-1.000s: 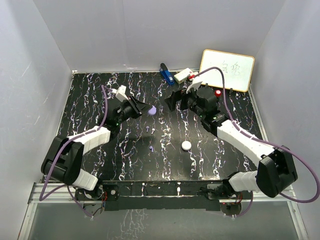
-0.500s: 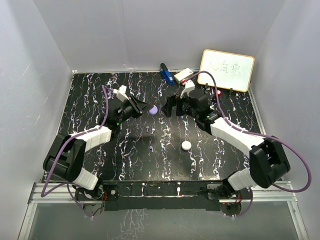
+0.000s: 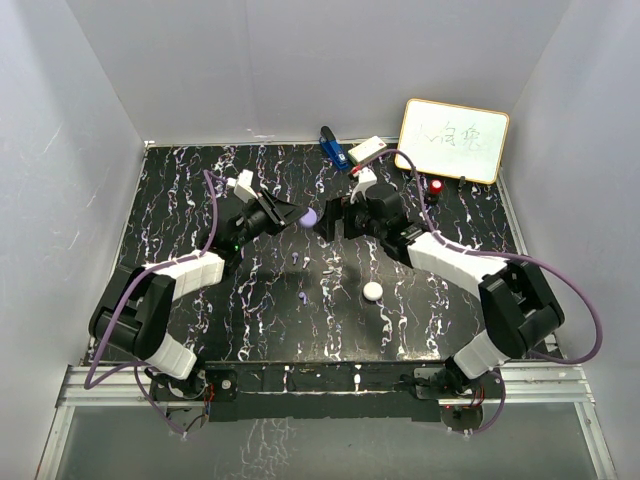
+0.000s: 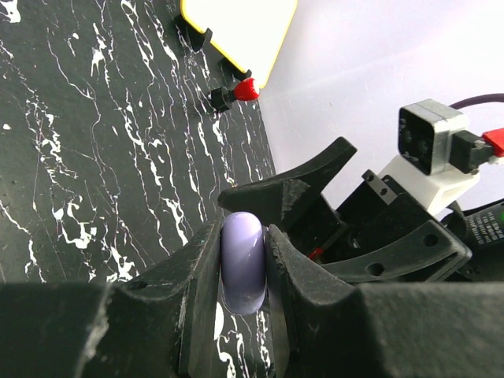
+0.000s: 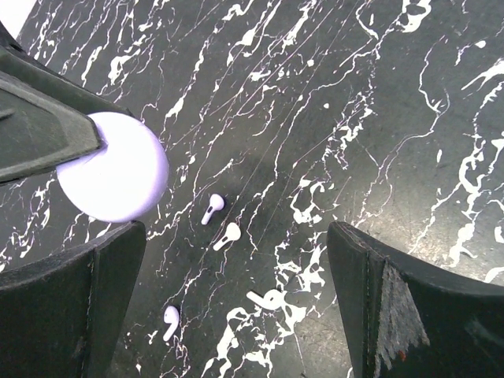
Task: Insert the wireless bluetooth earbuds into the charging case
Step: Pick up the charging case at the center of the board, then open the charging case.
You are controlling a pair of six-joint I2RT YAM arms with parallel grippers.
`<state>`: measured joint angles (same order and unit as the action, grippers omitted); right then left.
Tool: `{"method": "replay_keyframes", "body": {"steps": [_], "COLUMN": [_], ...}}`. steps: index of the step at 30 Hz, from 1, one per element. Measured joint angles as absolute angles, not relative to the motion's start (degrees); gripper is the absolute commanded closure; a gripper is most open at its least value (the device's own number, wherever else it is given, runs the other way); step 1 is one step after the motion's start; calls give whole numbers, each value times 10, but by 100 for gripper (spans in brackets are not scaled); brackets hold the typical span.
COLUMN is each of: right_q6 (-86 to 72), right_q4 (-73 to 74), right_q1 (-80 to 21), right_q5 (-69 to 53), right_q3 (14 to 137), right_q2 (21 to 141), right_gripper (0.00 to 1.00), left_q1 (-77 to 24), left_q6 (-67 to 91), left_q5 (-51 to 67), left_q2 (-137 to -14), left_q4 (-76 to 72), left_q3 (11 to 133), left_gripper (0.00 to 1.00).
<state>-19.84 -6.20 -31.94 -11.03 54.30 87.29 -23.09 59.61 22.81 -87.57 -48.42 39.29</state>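
My left gripper point(image 3: 300, 217) point(image 4: 242, 236) is shut on a pale purple round charging case point(image 3: 309, 216) point(image 4: 242, 264), held on edge above the table. My right gripper point(image 3: 331, 222) point(image 5: 236, 228) hangs open right beside it, its left finger point(image 5: 79, 307) just under the case point(image 5: 114, 165). On the marbled table below lie the earbuds: a purple one point(image 5: 212, 208), a white one point(image 5: 228, 235), another white one point(image 5: 266, 299) and another purple one point(image 5: 170, 317). From above, two purple buds point(image 3: 297, 257) point(image 3: 303, 298) show.
A white round case point(image 3: 372, 291) lies on the table in front of the right arm. At the back stand a small whiteboard point(image 3: 453, 140), a red-capped knob point(image 3: 436, 186), a blue object point(image 3: 333, 148) and a white box point(image 3: 366, 150).
My right gripper has come down next to the purple case, staying open. The left gripper has barely moved and keeps its hold.
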Motion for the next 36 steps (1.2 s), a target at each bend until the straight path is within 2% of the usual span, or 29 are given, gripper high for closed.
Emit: {"method": "replay_keyframes", "body": {"steps": [19,30,36], "right_q6": [-205,-203,-197], "right_q4": [-72,-58,-55], "right_q1": [-328,-329,-329], "right_q5": [-126,-108,-98], "right_q3": [562,554,556], "right_q2": [921,834,828], "right_gripper": [2,2,2], "left_q1": [-228,-231,-231], "left_q6": [605,585,585], "left_q5": [224,218,219], "left_q2": [-888,-878,-878], "left_q4": [-502,-459,-458], "left_q3": [393,398,398], "left_gripper": [100,100,100]}}
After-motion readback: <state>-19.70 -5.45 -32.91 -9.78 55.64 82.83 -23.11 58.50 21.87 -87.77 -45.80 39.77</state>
